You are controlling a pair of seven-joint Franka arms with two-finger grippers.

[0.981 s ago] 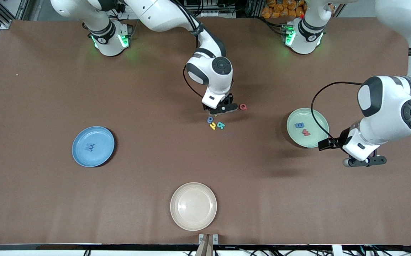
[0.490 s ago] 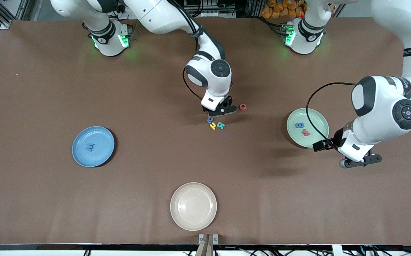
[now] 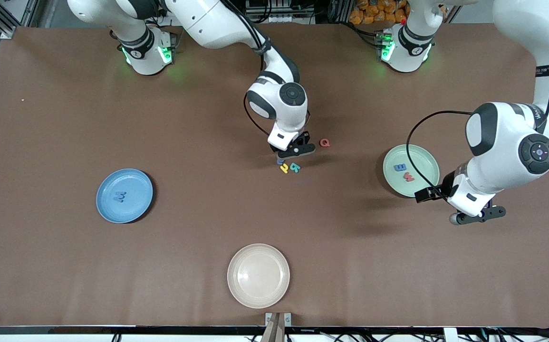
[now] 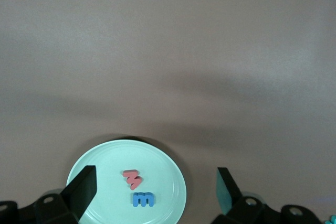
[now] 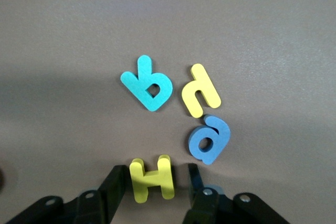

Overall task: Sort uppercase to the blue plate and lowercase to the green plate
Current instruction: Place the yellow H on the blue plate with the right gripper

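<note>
Right gripper (image 5: 152,178) has narrowed its fingers around the yellow foam letter H (image 5: 152,179); left gripper (image 4: 155,192) waits, spread wide, above the pale green plastic plate (image 4: 100,161).

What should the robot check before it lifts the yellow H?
1. The yellow H sits between the right end effector's fingers: ok.
2. Fingers are pressed on the H: not ok, a gap shows beside one finger.
3. Neighbours are clear: ok, the blue lowercase letter lies close to one finger but apart from it.
4. The blue plate has room: ok, it holds only the blue W.
5. The left end effector is out of the way: ok, it waits open over the table beside the green plate.
</note>
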